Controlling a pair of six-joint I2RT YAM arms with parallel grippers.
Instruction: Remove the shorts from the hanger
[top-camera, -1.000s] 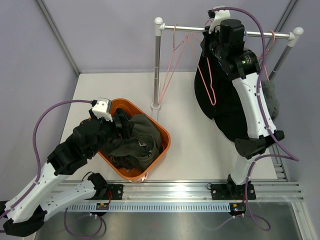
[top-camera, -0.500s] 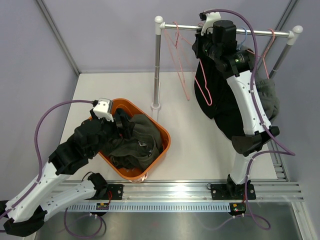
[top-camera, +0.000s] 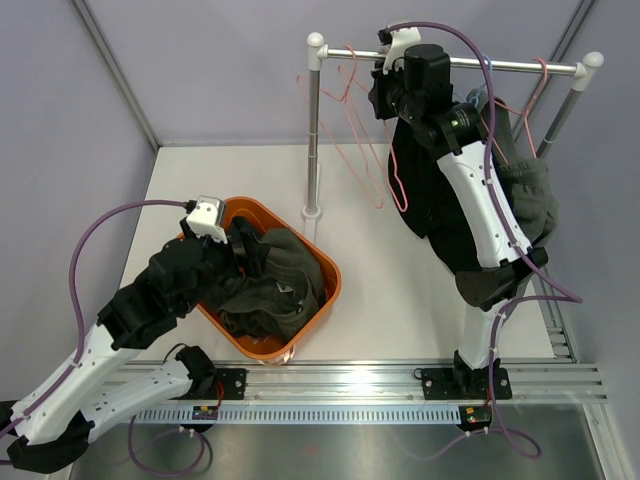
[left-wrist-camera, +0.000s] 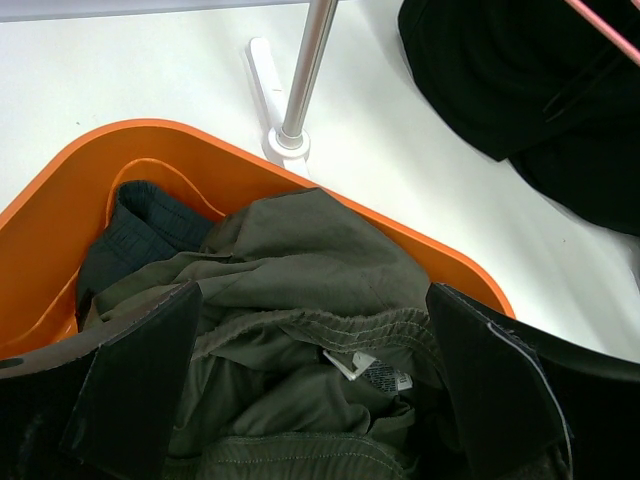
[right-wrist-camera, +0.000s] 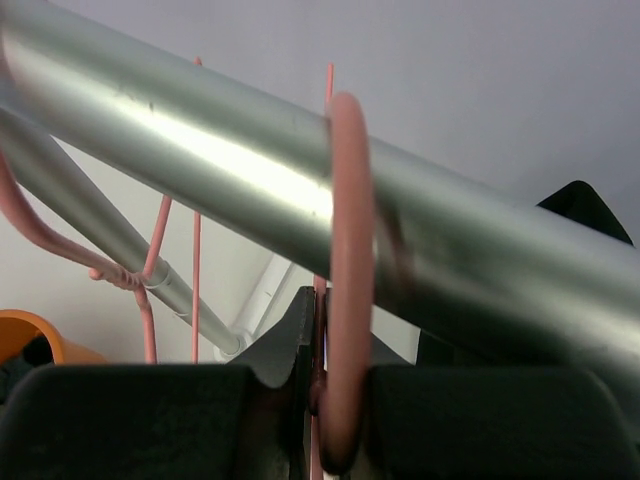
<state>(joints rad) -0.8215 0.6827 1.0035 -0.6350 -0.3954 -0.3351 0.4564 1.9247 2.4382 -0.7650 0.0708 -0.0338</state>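
My right gripper (top-camera: 393, 93) is up at the metal rail (top-camera: 520, 68), shut on the hook of a pink hanger (right-wrist-camera: 346, 290) that loops over the rail (right-wrist-camera: 230, 160). Black shorts (top-camera: 440, 215) are behind this hanger, partly hidden by my right arm. Grey shorts (top-camera: 530, 190) hang further right. My left gripper (top-camera: 238, 262) is open just above dark olive shorts (left-wrist-camera: 300, 270) that lie in the orange basket (left-wrist-camera: 60, 210). Its fingers (left-wrist-camera: 135, 385) stand wide on either side of the waistband. A navy pair (left-wrist-camera: 135, 225) lies under the olive one.
One empty pink hanger hangs at the left end of the rail. The rack's upright post (top-camera: 314, 130) and its foot (left-wrist-camera: 280, 140) stand just behind the basket. Grey walls close in at the back and both sides.
My right gripper has slid left along the rail with the hanger hook, but the black shorts stayed in place. The empty hanger shifted left. The left arm has not moved.
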